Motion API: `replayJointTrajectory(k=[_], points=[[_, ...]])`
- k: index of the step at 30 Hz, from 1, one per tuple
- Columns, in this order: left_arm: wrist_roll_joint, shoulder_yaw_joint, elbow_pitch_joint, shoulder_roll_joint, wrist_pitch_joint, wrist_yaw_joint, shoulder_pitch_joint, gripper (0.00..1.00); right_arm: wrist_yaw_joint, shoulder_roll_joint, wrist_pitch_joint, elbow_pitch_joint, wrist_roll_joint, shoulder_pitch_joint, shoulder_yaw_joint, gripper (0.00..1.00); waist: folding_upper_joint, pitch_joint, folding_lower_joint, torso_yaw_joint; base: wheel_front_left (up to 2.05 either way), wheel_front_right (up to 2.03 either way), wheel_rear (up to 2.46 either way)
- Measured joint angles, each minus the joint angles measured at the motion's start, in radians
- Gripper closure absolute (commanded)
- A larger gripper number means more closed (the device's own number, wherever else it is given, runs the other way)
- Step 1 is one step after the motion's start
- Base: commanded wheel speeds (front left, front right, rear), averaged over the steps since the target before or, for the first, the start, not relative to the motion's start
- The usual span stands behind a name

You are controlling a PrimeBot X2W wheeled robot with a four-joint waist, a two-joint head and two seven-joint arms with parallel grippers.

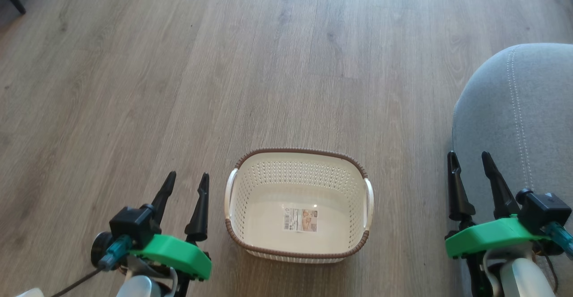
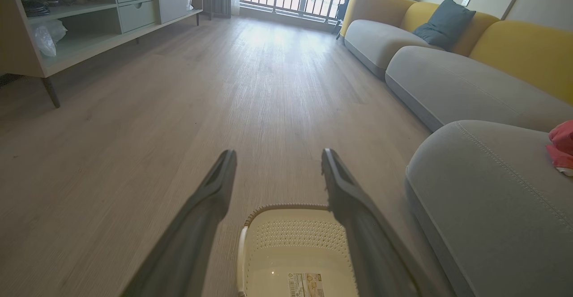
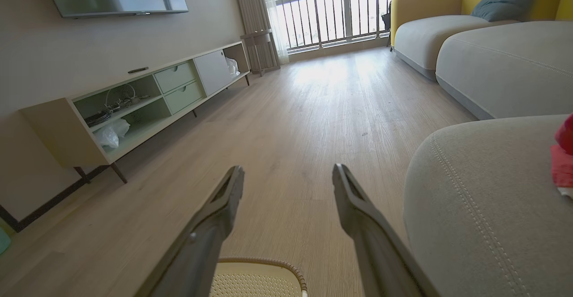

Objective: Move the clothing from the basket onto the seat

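Clothing [image 2: 562,147] lies on the seat [image 2: 483,207], well apart from the basket [image 1: 299,171]. Basket stands on the floor [image 1: 268,64] between left gripper [image 1: 188,175] and right gripper [image 1: 469,154]. Both grippers' fingers are apart.

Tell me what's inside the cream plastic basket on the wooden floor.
The small cream perforated basket holds just a printed paper label, stuck on its otherwise bare floor. The inner face of its near wall is hidden from the head view.
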Motion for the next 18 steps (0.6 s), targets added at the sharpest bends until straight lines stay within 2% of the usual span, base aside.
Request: replayJointTrajectory(k=[18], points=[[-0.037, 0.000, 0.019, 0.000, 0.000, -0.016, 0.000, 0.00, 0.000, 0.000, 0.000, -0.001, -0.007, 0.000, 0.006, 0.00, 0.0000, -0.006, 0.0000, -0.002, 0.00, 0.00, 0.00]])
